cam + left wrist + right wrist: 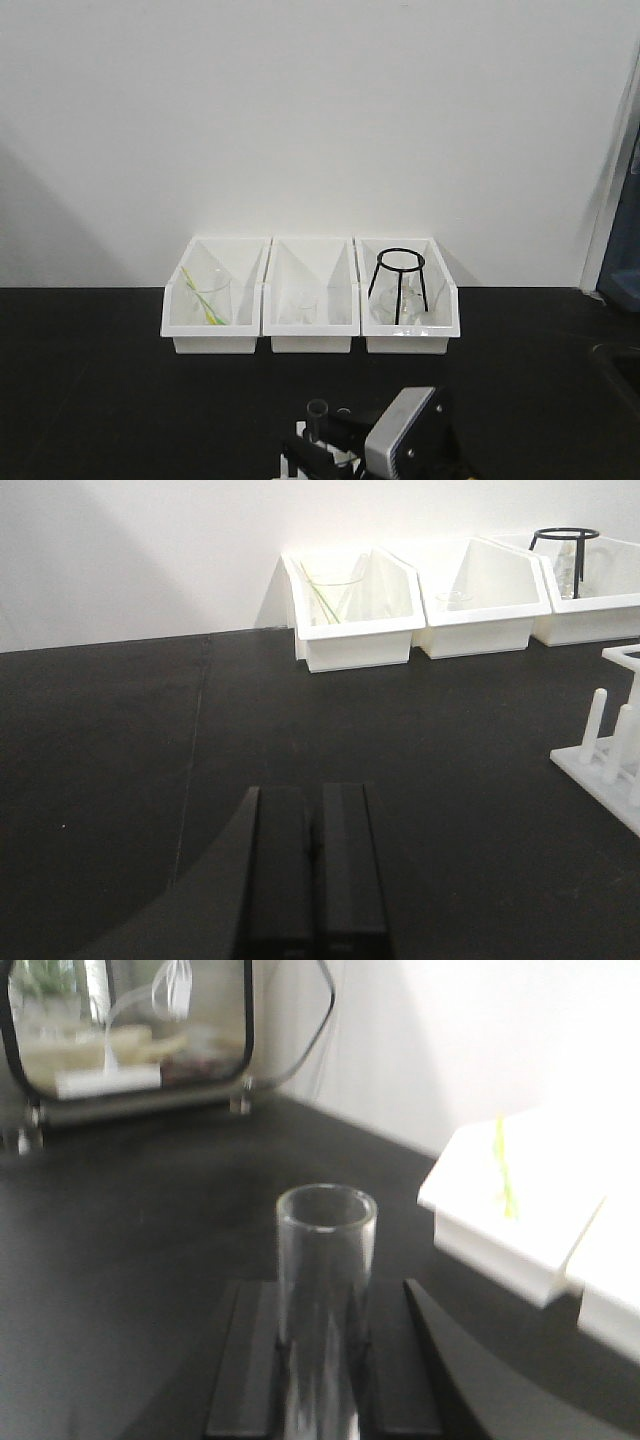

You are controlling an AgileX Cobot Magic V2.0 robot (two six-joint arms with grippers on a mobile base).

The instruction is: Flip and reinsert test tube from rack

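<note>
The test tube (325,1260), clear glass, stands upright with its open rim on top, clamped between the two dark fingers of my right gripper (325,1288). In the front view the same test tube (318,415) shows at the bottom centre, with the right gripper (335,440) around it, just above white parts of the rack (298,432). The rack (612,755) also shows at the right edge of the left wrist view, with thin white pegs along its base. My left gripper (312,825) hovers over the black tabletop, shut, with nothing in it, well left of the rack.
Three white bins (310,335) stand in a row against the back wall. The left holds a beaker with a yellow-green stick (205,295). The right holds a black tripod stand (400,285). A dark-framed reflective box (130,1030) stands at the table's far side.
</note>
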